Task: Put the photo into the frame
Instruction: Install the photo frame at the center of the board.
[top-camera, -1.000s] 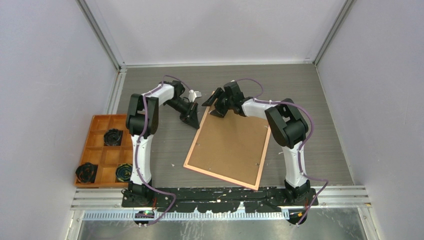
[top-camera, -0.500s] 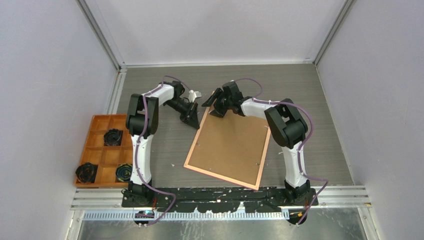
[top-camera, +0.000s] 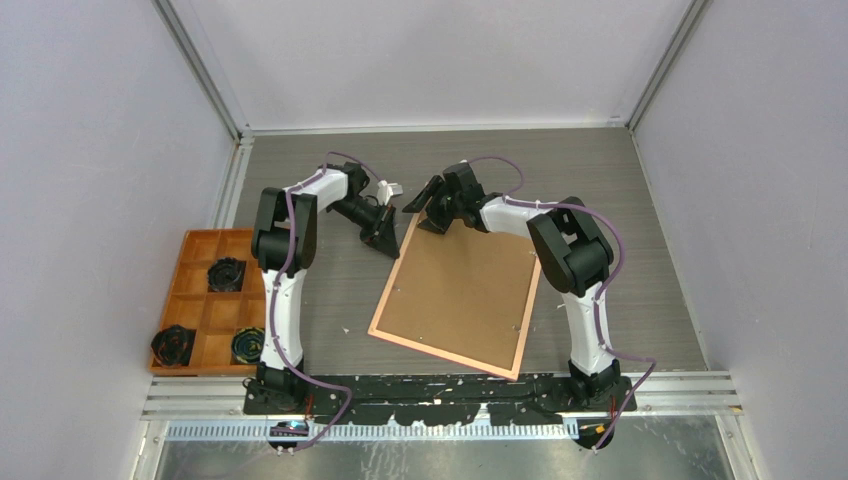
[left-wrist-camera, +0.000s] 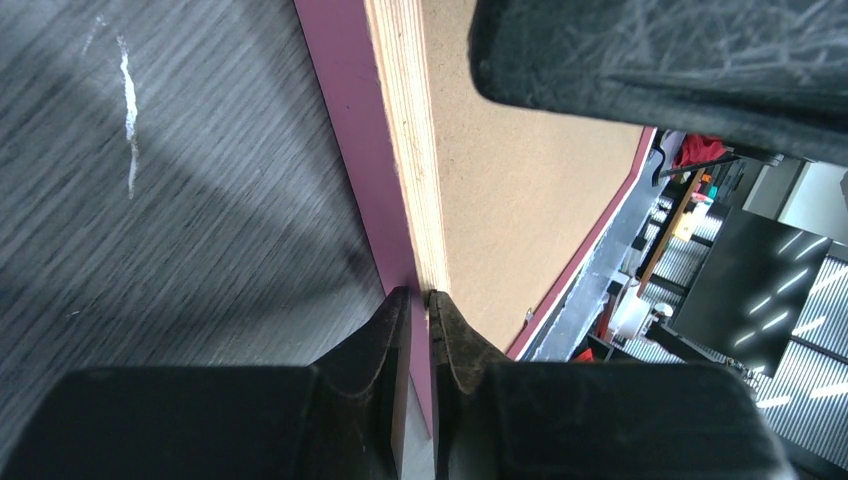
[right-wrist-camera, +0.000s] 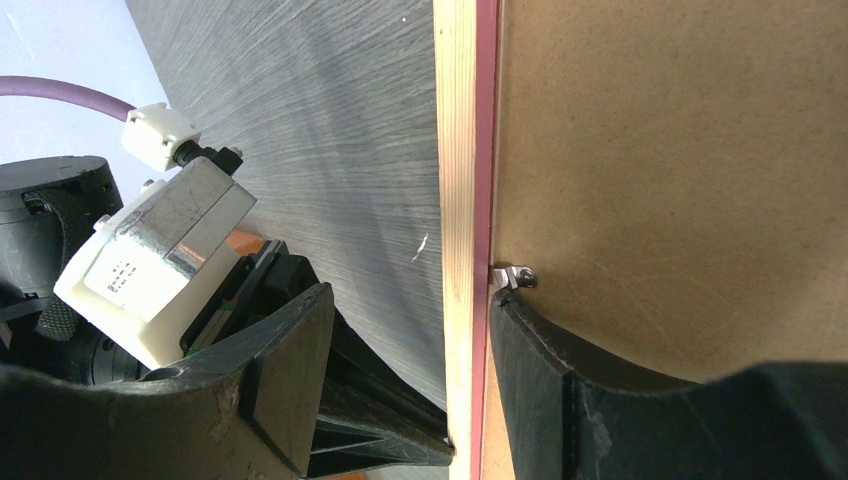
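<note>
The frame (top-camera: 390, 277) lies back up on the table, its pink border around a brown backing board (top-camera: 460, 290). The photo is hidden. My left gripper (top-camera: 385, 240) is shut on the frame's left edge near the far left corner; in the left wrist view its fingers (left-wrist-camera: 418, 295) pinch the pink and wood edge (left-wrist-camera: 400, 150). My right gripper (top-camera: 430, 213) is part open at the same edge, by the far left corner. In the right wrist view its gripper (right-wrist-camera: 410, 310) straddles the wood edge (right-wrist-camera: 458, 150), with one finger on the board beside a metal tab (right-wrist-camera: 515, 276).
An orange compartment tray (top-camera: 195, 300) with black coiled items stands at the left. Grey walls close the table at the back and sides. The left gripper's tip (right-wrist-camera: 380, 445) shows just outside the frame edge in the right wrist view.
My right gripper has shifted very slightly to the left at the frame's left edge. The left gripper and the frame have not moved.
</note>
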